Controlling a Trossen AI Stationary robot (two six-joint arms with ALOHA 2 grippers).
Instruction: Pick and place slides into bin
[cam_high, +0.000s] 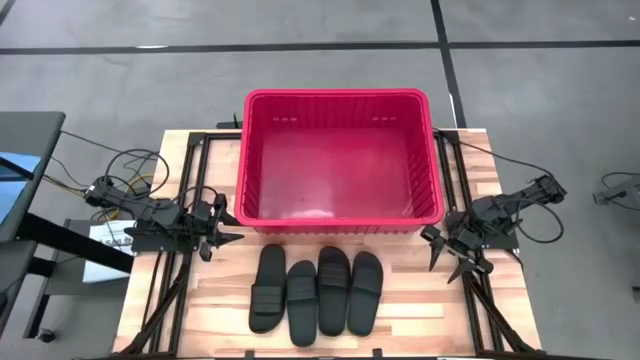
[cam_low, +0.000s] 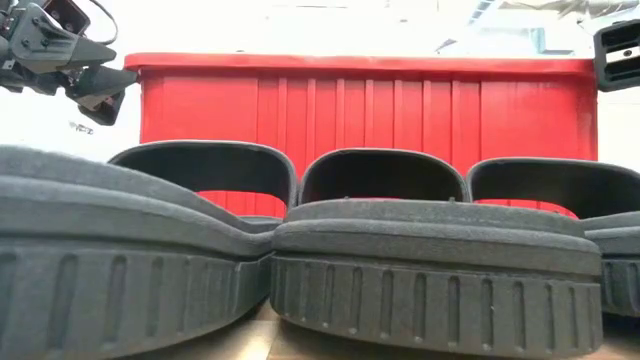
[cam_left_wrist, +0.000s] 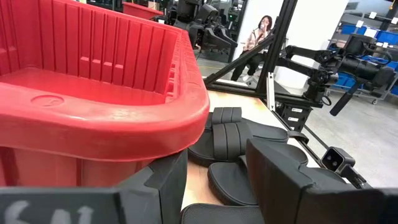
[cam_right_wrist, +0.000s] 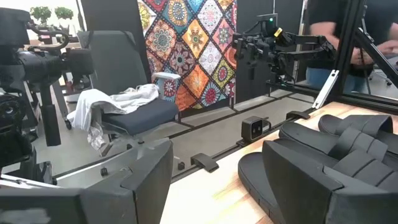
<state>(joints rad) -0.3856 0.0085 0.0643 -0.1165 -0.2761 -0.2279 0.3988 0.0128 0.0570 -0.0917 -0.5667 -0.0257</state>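
Several black slides (cam_high: 316, 289) lie side by side, soles down, on the wooden table (cam_high: 200, 310) near its front edge. They also show in the low view (cam_low: 380, 250), the left wrist view (cam_left_wrist: 239, 146) and the right wrist view (cam_right_wrist: 336, 155). The red bin (cam_high: 340, 165) stands behind them at the table's middle, empty. My left gripper (cam_high: 228, 229) hangs open and empty by the bin's near left corner. My right gripper (cam_high: 445, 255) hangs open and empty by the bin's near right corner.
Black frame rails (cam_high: 165, 290) run along both sides of the table. A small black camera block (cam_right_wrist: 255, 127) sits at the table's front edge. A person (cam_left_wrist: 258, 31) sits in the room beyond the table, and another person's arm (cam_right_wrist: 336, 28) shows in the right wrist view.
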